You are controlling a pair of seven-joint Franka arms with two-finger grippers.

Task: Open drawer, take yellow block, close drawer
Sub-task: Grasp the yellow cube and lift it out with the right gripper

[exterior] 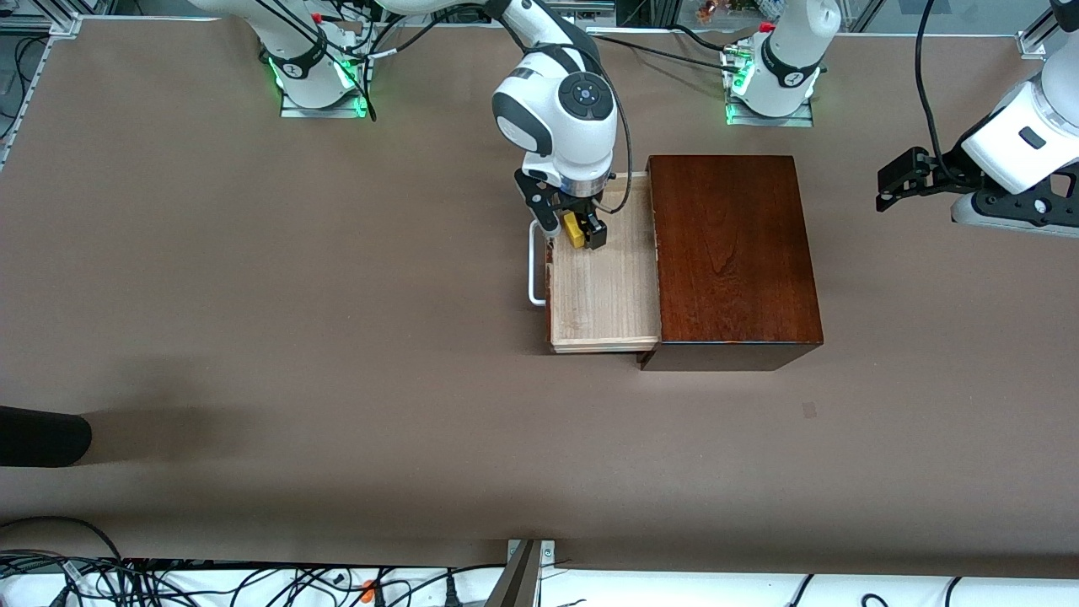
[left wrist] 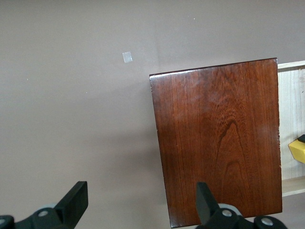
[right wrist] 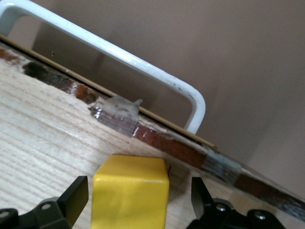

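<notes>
So far: the drawer [exterior: 603, 291] is pulled out of the wooden box [exterior: 733, 253].
Drawer holds: only the yellow block [exterior: 574, 229], near the handle [exterior: 534, 263].
Right gripper [exterior: 577, 230]: down in the drawer, jaws wide around the block, not squeezing yet.
Left gripper [left wrist: 143, 202]: waiting over the table [exterior: 253, 295], jaws wide, holding nothing.
Left to do: grab the block, lift it, shut the drawer.

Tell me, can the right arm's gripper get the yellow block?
Probably yes. The drawer is pulled open, and the right gripper is already down inside it, its open fingers either side of the yellow block, nothing between.
</notes>
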